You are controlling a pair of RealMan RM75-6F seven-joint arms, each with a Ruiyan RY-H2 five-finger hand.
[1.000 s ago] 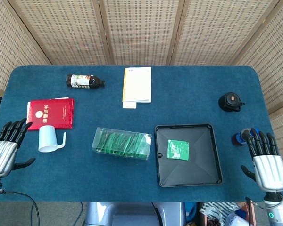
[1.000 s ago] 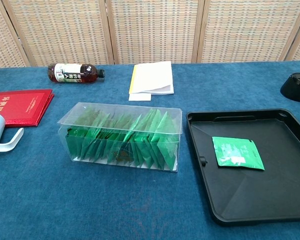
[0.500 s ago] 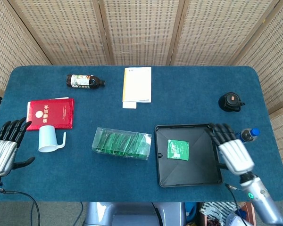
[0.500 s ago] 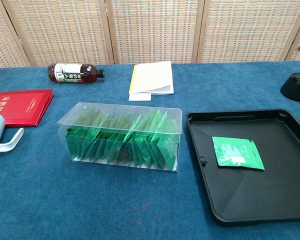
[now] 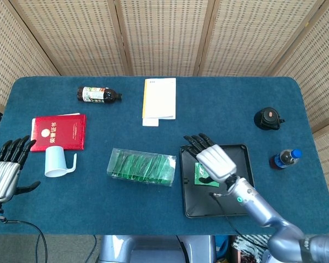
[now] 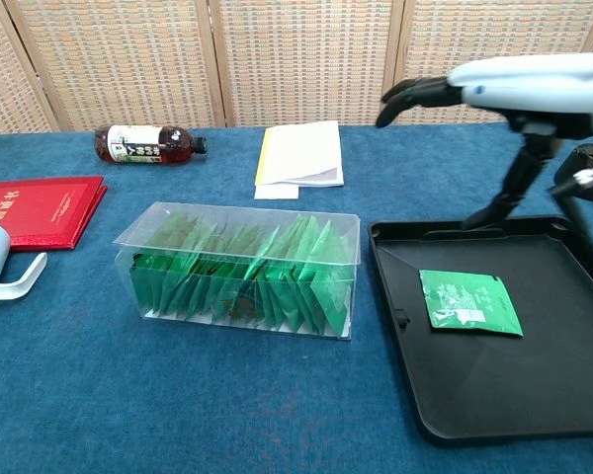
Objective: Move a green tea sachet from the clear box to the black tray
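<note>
We judge the step in hand to be the reach toward the clear plastic box of green tea sachets (image 6: 242, 265), which sits on the blue-covered desk (image 5: 98, 197) just left of the shallow black plastic tray (image 6: 573, 395). To do it well, we should carry our right robot hand (image 5: 211, 158) leftward past the tray's near edge, come down from above onto the open top of the box, and pinch one upright sachet by its upper edge, lifting straight so the neighbours do not come up with it. One flat green sachet (image 6: 469, 301) already lies inside the tray, near its middle. Our right robot hand hovers above the tray's left part with its dark fingers (image 6: 415, 95) spread wide and reaching toward the box, holding nothing and touching nothing. Our left robot hand (image 5: 5, 172) waits far left of the box, beside a white plastic mug (image 5: 57, 161), likewise spread and empty.
</note>
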